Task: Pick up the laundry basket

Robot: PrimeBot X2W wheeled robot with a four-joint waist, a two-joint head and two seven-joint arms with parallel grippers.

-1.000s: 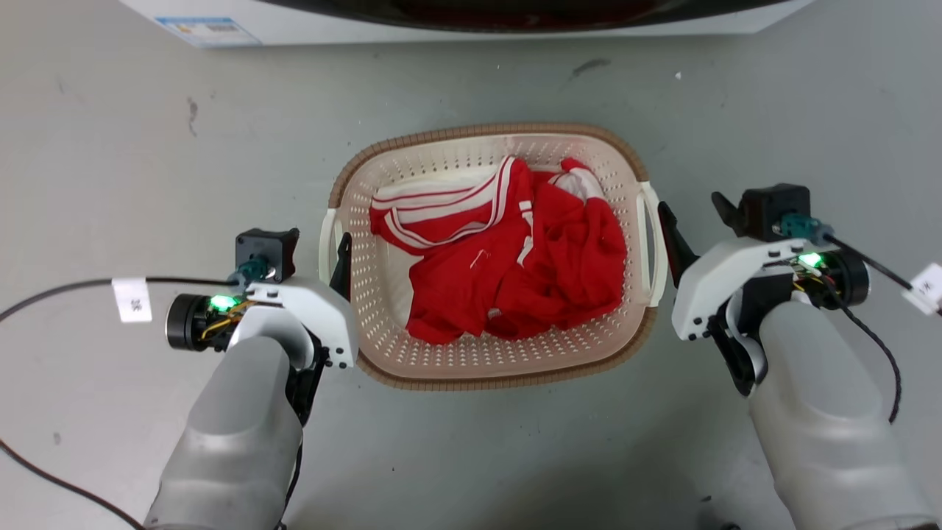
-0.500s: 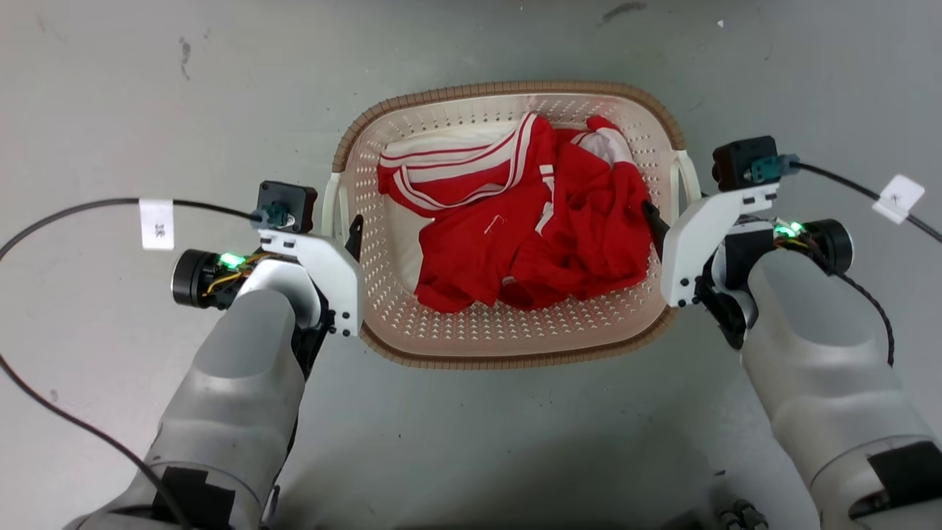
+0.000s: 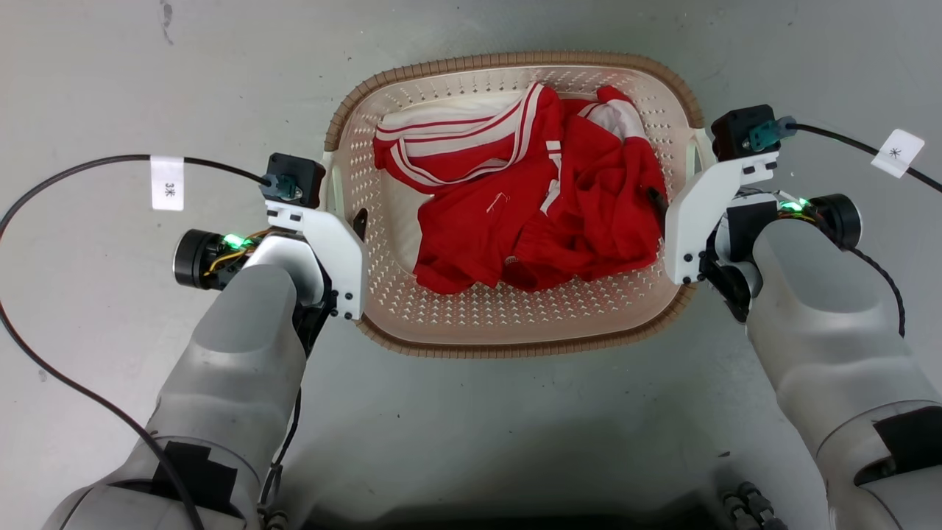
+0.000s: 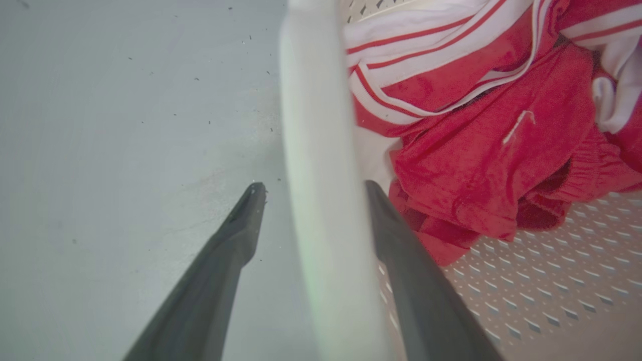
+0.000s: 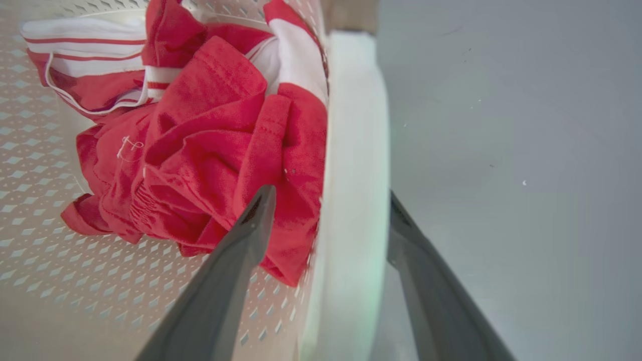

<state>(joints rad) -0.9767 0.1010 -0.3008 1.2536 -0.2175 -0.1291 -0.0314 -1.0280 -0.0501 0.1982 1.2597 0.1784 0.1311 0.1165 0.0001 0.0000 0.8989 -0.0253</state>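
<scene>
On grey floor (image 3: 110, 81), perforated laundry basket (image 3: 515, 320), woven-look rim (image 3: 515, 351), red cloth (image 3: 581, 221)

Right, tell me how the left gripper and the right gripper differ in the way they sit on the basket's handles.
On the left gripper, the inside finger lies close against the left handle, while the outside finger stands off over the floor. On the right gripper it is reversed: the outside finger is close against the right handle, and the inside finger is apart from it, over the red clothes. Both are open and straddle a white handle of the basket.
</scene>
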